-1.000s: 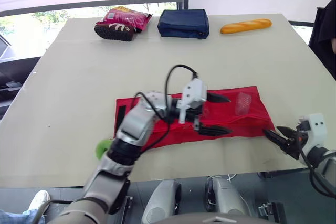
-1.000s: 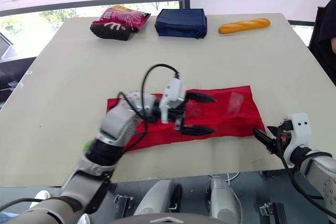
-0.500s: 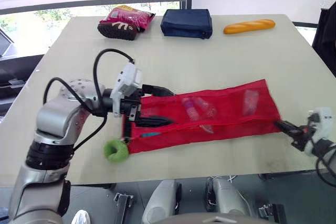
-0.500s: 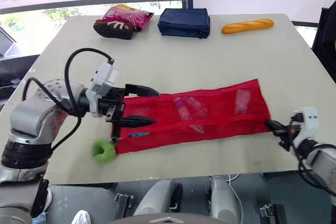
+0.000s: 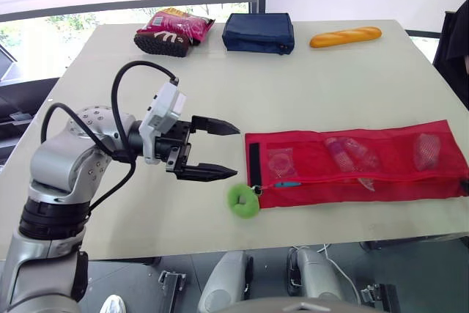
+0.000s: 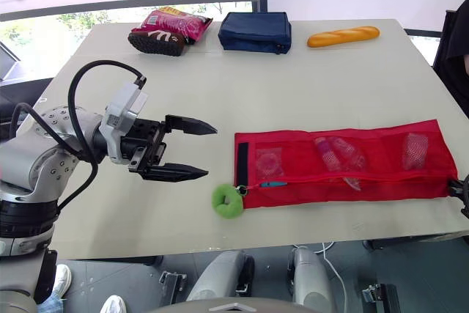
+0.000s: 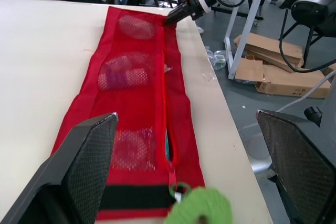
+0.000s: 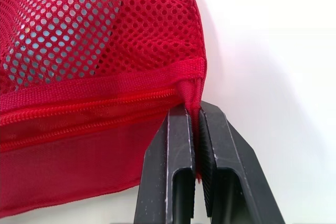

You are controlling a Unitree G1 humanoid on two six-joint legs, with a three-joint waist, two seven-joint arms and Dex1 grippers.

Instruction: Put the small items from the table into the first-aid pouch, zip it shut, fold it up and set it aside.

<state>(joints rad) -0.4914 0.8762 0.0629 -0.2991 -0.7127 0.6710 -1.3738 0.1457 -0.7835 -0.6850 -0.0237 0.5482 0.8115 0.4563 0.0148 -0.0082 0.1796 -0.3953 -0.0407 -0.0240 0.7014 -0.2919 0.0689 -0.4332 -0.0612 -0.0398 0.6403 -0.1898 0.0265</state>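
Red mesh pouch (image 5: 352, 163) lies flat near the tabletop (image 5: 293, 86) front edge (small items (image 5: 350, 153) visible through the mesh), green pull ring (image 5: 244, 201) at its left end. Left end effector (image 5: 236, 152) gapes wide, empty, near the ring. Right end effector (image 8: 195, 114) is clamped on the pouch's right corner.

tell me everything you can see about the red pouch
The red pouch is a long, flat mesh bag lying unfolded along the near edge of the table. Clear-wrapped small items show through its mesh in several pockets. A zipper runs along its near side, seemingly gaping at the end with the black strap, where a green ring lies against it. The right gripper is shut on the opposite corner; the open left gripper is apart from it.
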